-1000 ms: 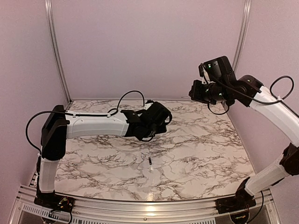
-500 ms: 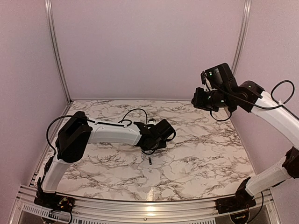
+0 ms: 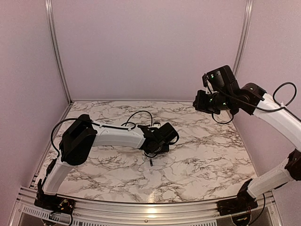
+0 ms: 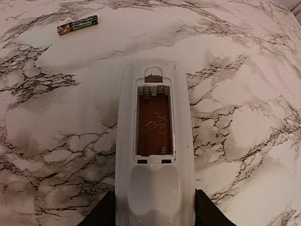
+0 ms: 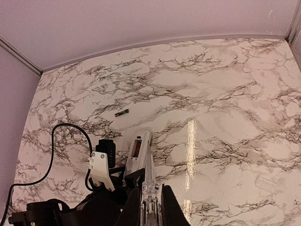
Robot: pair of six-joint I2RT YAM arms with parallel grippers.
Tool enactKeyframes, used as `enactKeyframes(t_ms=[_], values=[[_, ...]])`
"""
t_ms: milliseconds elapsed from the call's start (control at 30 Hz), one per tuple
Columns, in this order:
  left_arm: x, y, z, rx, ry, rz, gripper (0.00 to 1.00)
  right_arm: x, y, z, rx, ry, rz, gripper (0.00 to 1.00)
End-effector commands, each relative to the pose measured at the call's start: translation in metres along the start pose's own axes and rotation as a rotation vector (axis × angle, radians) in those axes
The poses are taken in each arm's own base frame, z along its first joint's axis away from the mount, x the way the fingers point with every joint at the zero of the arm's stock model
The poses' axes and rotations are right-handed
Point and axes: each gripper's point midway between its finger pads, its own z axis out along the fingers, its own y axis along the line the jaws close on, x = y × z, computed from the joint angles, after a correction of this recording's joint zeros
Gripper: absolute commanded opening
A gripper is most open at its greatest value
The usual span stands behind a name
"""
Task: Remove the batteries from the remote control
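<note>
My left gripper (image 4: 155, 213) is shut on the near end of the white remote control (image 4: 154, 141), held low over the marble table. Its battery recess (image 4: 154, 120) faces up, reddish and empty, with springs showing. One dark battery (image 4: 77, 25) lies on the table beyond the remote, to its left. It also shows in the top view (image 3: 151, 162) just in front of the left gripper (image 3: 159, 141), and in the right wrist view (image 5: 121, 113). A second battery is out of view. My right gripper (image 5: 150, 207) is shut on a thin clear pen-like stick (image 5: 148, 181), raised high at the back right (image 3: 201, 100).
The left arm's black cable (image 3: 136, 117) loops above its forearm. The table (image 3: 207, 150) is walled by pink panels at the back and sides, with metal posts (image 3: 55, 52) in the back corners.
The left arm has lowered and reached forward, bringing the remote down close to the table beside the battery. The right arm has shifted slightly and stays raised.
</note>
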Motion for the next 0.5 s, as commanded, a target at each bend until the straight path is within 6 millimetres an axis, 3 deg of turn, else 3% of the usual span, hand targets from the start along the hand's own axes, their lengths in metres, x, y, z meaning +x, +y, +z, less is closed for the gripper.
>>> enactKeyframes(t_ms=[0, 233, 333, 467], values=[[0.017, -0.001, 0.009, 0.001, 0.045, 0.030, 0.23, -0.002, -0.003, -0.008, -0.009, -0.012, 0.028, 0.00], [0.015, -0.005, 0.008, 0.024, 0.038, 0.038, 0.72, -0.002, -0.004, -0.009, -0.009, -0.017, 0.032, 0.00], [0.011, -0.007, 0.003, 0.038, 0.031, 0.034, 0.98, -0.002, -0.005, -0.010, -0.007, -0.021, 0.035, 0.00], [0.006, -0.010, -0.003, 0.063, 0.021, 0.025, 0.99, -0.003, -0.006, -0.011, -0.009, -0.028, 0.037, 0.00]])
